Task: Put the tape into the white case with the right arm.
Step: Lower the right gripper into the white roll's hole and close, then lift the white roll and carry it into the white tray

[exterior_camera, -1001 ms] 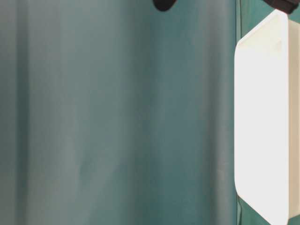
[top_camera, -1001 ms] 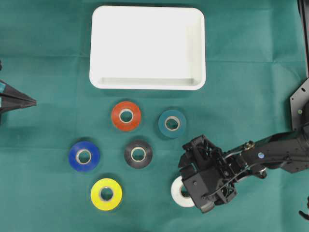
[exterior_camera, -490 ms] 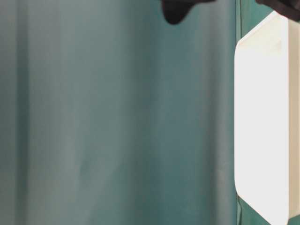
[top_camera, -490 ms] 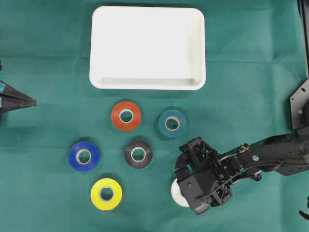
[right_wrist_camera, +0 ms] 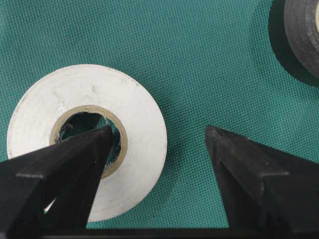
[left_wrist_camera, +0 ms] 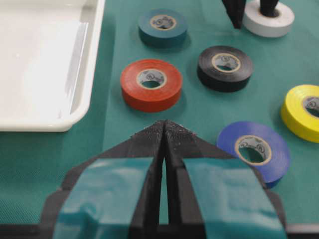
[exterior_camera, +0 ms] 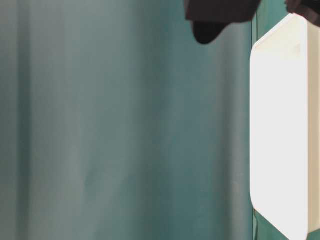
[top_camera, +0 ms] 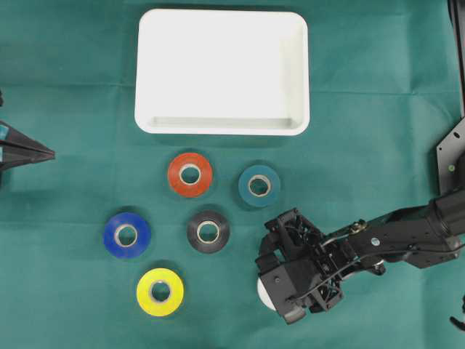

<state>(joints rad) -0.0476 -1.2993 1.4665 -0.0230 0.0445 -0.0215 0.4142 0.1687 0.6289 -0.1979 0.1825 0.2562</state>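
A white tape roll (right_wrist_camera: pixel 134 149) lies flat on the green cloth, front right of centre (top_camera: pixel 263 292). My right gripper (right_wrist_camera: pixel 158 132) hangs right over it, open. Its left finger (right_wrist_camera: pixel 75 164) dips into the roll's core. The other finger (right_wrist_camera: pixel 249 169) stands over bare cloth, a gap away from the roll's outer wall. In the left wrist view the same fingers (left_wrist_camera: pixel 234 12) straddle the white roll's wall. The white case (top_camera: pixel 221 73) sits empty at the back. My left gripper (left_wrist_camera: pixel 164 124) is shut, holding nothing, at the left edge (top_camera: pixel 49 153).
Red (top_camera: pixel 189 174), teal (top_camera: pixel 259 185), black (top_camera: pixel 208 231), blue (top_camera: pixel 126 234) and yellow (top_camera: pixel 160 291) tape rolls lie flat between the case and the front edge. The black roll is the nearest to the white one. The right arm (top_camera: pixel 392 236) reaches in from the right side.
My right gripper has shifted left and toward the front, covering more of the white roll, and its jaws have narrowed a little. The left gripper and the other rolls have not moved.
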